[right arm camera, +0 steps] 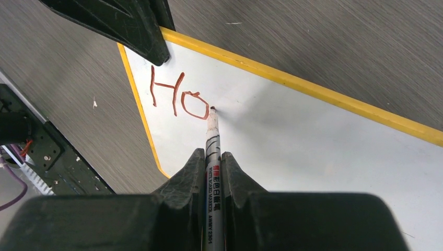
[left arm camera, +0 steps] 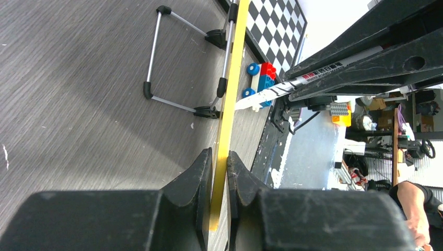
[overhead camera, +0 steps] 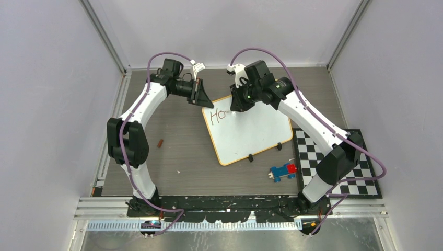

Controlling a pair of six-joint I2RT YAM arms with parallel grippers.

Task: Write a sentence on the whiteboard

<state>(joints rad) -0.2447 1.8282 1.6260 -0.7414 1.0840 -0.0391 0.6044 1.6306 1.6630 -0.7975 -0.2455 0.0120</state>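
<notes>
The whiteboard lies tilted on the table, white with a yellow-orange rim. My left gripper is shut on the rim at the board's far left corner. My right gripper is shut on a white marker. The marker's tip touches the board just right of the letter "o". Of the sentence, only the reddish letters "Ho" stand on the board, near its top left corner. In the left wrist view the marker slants down toward the board.
A toy car of blue and red bricks sits in front of the board. A checkered mat lies at the right. A small brown piece lies left of the board. A wire stand shows behind the board.
</notes>
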